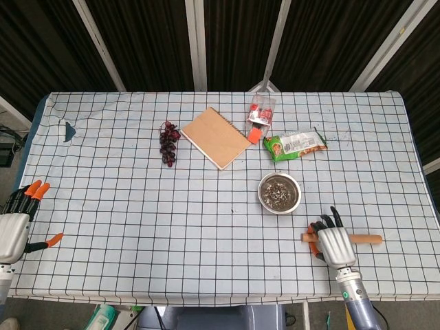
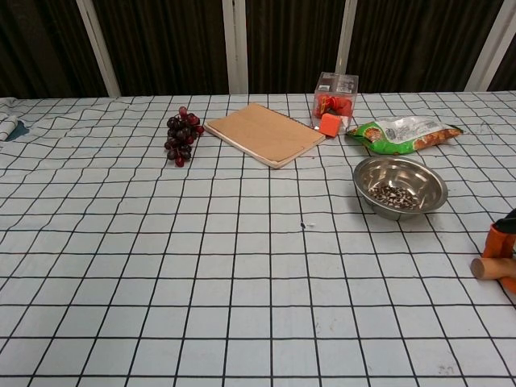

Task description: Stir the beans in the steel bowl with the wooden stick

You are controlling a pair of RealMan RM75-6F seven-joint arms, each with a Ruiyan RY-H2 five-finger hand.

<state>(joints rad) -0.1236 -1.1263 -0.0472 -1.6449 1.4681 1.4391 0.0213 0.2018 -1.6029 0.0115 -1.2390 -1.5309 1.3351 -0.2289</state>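
The steel bowl [image 1: 279, 192] [image 2: 400, 186] holds dark beans in its bottom and stands right of the table's centre. The wooden stick [image 1: 368, 239] [image 2: 484, 268] lies level near the front right edge, just in front of and right of the bowl. My right hand [image 1: 335, 242] [image 2: 504, 242] covers the stick's middle, its orange-tipped fingers around it; both ends stick out. Only the fingertips and the stick's left end show at the chest view's right border. My left hand [image 1: 15, 230] hangs at the table's left edge, fingers apart, holding nothing.
A brown notebook [image 1: 216, 137] [image 2: 264, 133], dark grapes [image 1: 168, 142] [image 2: 182, 135], a clear box of red items [image 1: 260, 114] [image 2: 334, 100] and a green snack bag [image 1: 294, 145] [image 2: 403, 132] lie across the far half. A checked cloth [image 1: 137, 227] covers the table.
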